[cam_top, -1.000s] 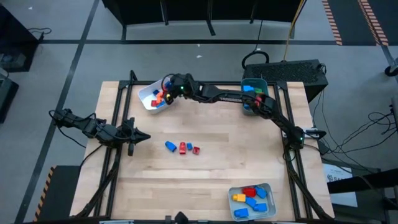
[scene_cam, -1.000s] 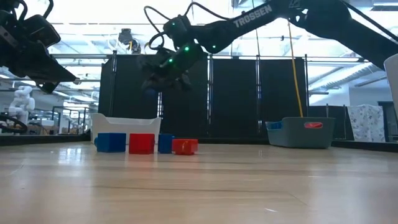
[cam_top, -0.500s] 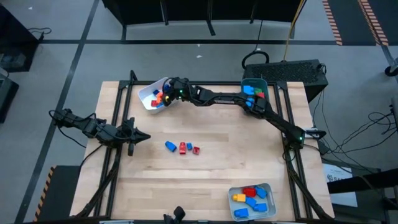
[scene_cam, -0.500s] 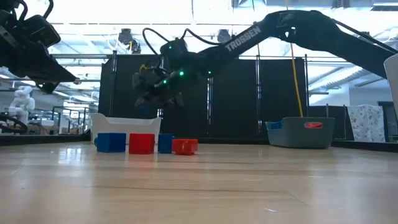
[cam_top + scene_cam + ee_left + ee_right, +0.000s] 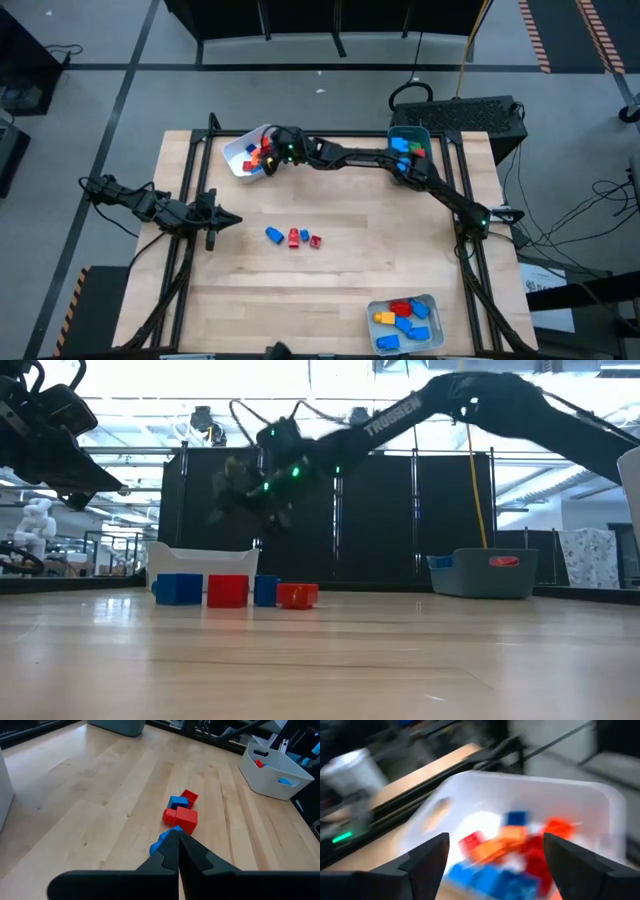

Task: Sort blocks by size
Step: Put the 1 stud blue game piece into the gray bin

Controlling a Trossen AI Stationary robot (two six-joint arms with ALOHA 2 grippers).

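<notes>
Nearest, at the table's 5 o'clock corner: grey tray holding the larger red, blue and yellow bricks, evidently one size class already collected there.

Toward the centre: row of four small bricks on the bare wood, blue, red, blue, red, touching or just beside one another, still unsorted; lined up probably to keep them easy to reach one at a time.

At 9 o'clock: left gripper parked above the table edge, fingers pressed together with nothing between them, tips aimed toward the row; waiting, clear of the working arm.

Farther, at 11 o'clock: white tray with a heap of small red, orange and blue bricks, seemingly the bin for the smallest size. Right gripper hanging over this tray, reaching across from the 3 o'clock side; fingers spread wide, nothing between them, tray contents directly beyond. Spread pose over the bin fits a release just made, judged only from position.

Farthest, at 1 o'clock: teal tray with a few blue and red bricks, under the right arm's upper link; likely a third size class.
</notes>
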